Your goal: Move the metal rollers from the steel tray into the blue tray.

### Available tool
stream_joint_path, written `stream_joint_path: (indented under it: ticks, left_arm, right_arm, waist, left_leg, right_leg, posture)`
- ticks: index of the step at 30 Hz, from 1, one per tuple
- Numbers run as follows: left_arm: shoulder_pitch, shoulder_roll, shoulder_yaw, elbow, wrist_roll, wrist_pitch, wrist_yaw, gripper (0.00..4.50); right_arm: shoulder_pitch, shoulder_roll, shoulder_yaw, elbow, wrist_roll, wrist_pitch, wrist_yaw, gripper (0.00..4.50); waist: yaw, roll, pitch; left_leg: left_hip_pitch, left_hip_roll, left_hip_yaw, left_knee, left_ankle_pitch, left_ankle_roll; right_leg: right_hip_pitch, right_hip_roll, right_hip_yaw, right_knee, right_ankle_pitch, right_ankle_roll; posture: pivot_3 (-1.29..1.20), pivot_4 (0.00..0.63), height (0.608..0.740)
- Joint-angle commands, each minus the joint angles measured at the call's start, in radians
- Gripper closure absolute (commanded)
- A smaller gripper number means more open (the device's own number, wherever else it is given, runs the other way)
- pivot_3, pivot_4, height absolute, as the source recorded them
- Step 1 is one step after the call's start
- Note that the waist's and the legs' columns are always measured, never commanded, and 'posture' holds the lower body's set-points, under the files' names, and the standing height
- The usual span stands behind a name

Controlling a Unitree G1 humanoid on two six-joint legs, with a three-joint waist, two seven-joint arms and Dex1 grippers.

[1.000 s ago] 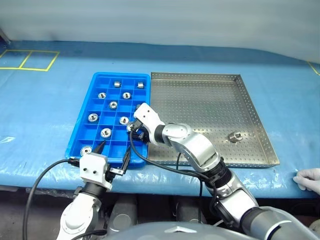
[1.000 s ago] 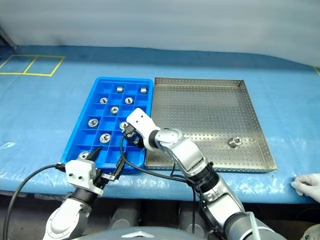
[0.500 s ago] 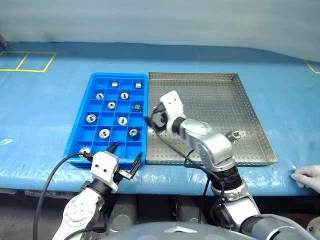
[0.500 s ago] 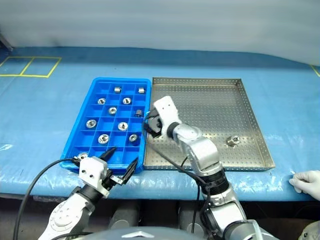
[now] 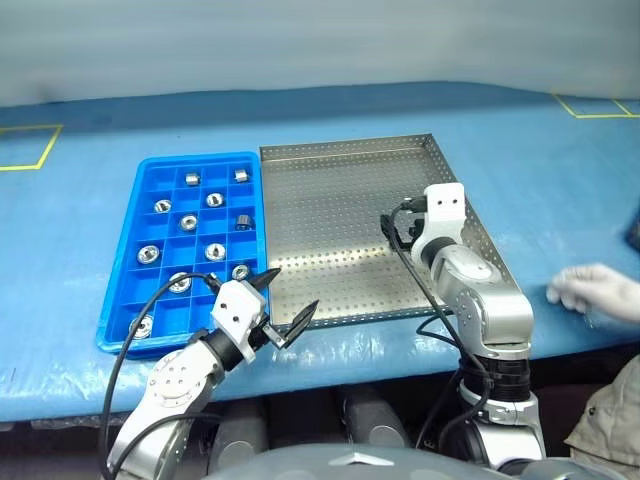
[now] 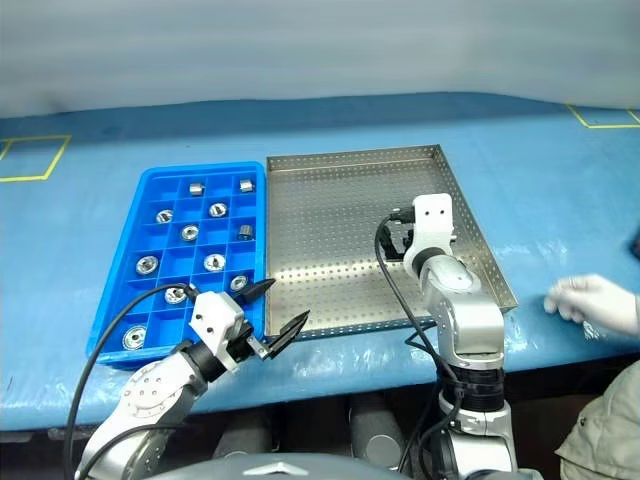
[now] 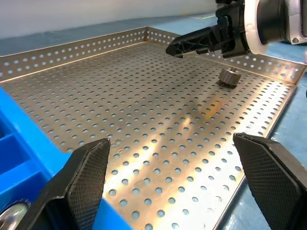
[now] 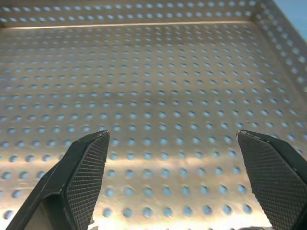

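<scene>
The blue tray and the steel tray are laid side by side on the blue-covered tabletop, long edges just about touching, with the blue one on the robot's left. Eleven of the metal rollers are seen sitting in the blue tray's little square compartments, one per compartment, spread from the far row down to the near corner. One last roller is spotted in the left wrist view, lying on the perforated base of the steel tray near its right rim, right below the right arm's black fingers; in the head views that spot is hidden behind the right arm. The left gripper is held wide open with nothing in it, over the near edge where the two trays meet. The right gripper is spread wide open too and empty, held above the right part of the steel tray. A person's white-gloved hand is rested on the tabletop off to the right, well apart from both trays.
</scene>
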State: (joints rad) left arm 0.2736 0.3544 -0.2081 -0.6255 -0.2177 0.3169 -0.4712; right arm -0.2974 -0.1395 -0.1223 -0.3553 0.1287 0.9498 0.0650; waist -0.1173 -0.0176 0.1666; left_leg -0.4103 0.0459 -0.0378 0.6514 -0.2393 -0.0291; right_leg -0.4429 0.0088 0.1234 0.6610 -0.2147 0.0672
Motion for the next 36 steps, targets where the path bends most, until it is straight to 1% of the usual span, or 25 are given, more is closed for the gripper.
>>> stream_joint_path:
  ticks: [1,8,13,36]
  left_arm:
    - [-0.014,0.002,-0.009,0.003,-0.024,-0.005,-0.025,0.0]
    - [-0.024,0.001,-0.011,0.015,-0.026,-0.006,-0.03,0.0]
    - [-0.023,0.001,-0.013,0.018,-0.026,-0.008,-0.028,0.0]
    - [-0.012,-0.004,-0.01,0.011,-0.026,-0.01,-0.005,0.0]
  right_arm:
    - [0.02,0.01,-0.03,-0.058,0.008,0.007,-0.02,0.02]
    - [0.078,0.023,-0.07,-0.042,0.02,0.013,-0.032,0.02]
    - [0.103,0.035,-0.089,0.006,0.025,0.006,-0.038,0.02]
    - [0.083,0.024,-0.049,0.042,0.025,-0.006,-0.019,0.02]
  waist:
    - [-0.016,0.0,0.0]
    - [-0.045,0.001,-0.001]
    - [-0.059,0.001,-0.001]
    - [-0.056,0.001,-0.001]
  left_leg:
    - [0.0,0.0,0.0,0.0,0.0,0.0]
    - [0.0,0.0,0.0,0.001,0.0,0.0]
    - [0.0,0.0,0.001,0.001,0.0,0.0]
    - [0.001,0.0,0.0,0.001,0.0,0.0]
  right_leg:
    - [0.0,0.0,0.0,0.0,0.0,0.0]
    - [0.001,0.0,0.001,0.0,0.0,0.0]
    - [0.001,0.0,0.002,0.0,0.0,0.0]
    - [0.002,0.0,0.002,0.0,0.0,0.0]
  posture:
    - [-0.13,0.15,0.74]
    - [-0.14,0.15,0.74]
    - [-0.12,0.15,0.74]
    - [-0.09,0.15,0.74]
